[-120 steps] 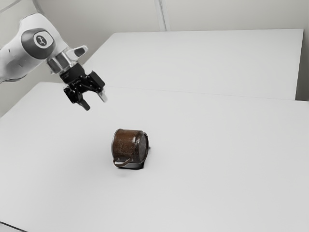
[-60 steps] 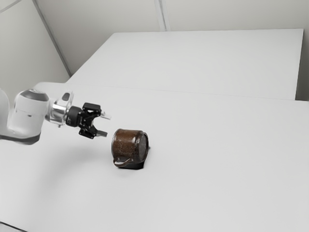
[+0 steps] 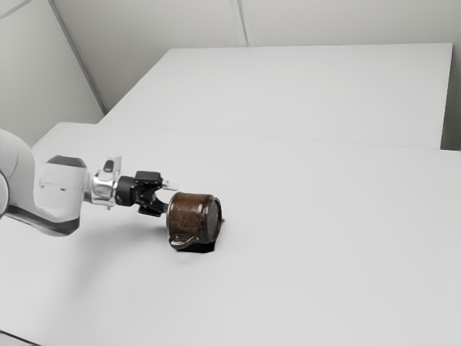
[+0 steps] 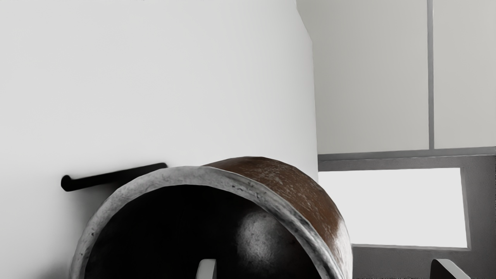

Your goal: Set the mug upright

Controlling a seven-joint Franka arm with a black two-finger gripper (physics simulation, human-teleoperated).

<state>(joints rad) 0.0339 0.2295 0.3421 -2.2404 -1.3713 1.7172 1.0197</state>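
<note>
Here, the gripper (image 3: 168,197) has its jaws apart; before them lies the mug (image 3: 193,215), sideways, mouth facing them.

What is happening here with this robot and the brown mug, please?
A robot arm has its open pincer at the mouth of a brown mug, which lies on its side on the white table. The fingers stand apart, and the mug is not gripped. Probably the arm is about to take the rim and set the mug upright.
</note>
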